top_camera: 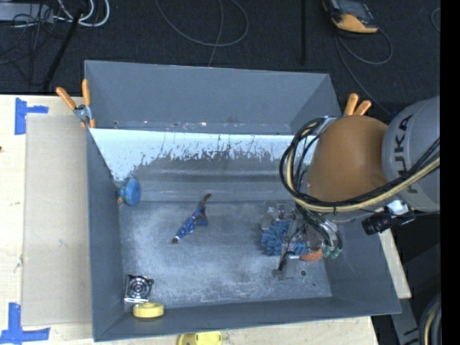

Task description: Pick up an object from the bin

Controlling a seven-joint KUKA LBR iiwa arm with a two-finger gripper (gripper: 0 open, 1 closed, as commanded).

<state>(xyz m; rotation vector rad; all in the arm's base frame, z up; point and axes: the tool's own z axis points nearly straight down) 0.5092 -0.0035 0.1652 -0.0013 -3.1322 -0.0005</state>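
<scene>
blue crumpled thing [272,238] lies partly hidden, seemingly beneath the tool [290,259].

Silver-grey arm [418,160], black KUKA lettering [404,136]; rounded orange wrist cover [348,157]; black and pale cables [293,171] looped alongside.
</scene>
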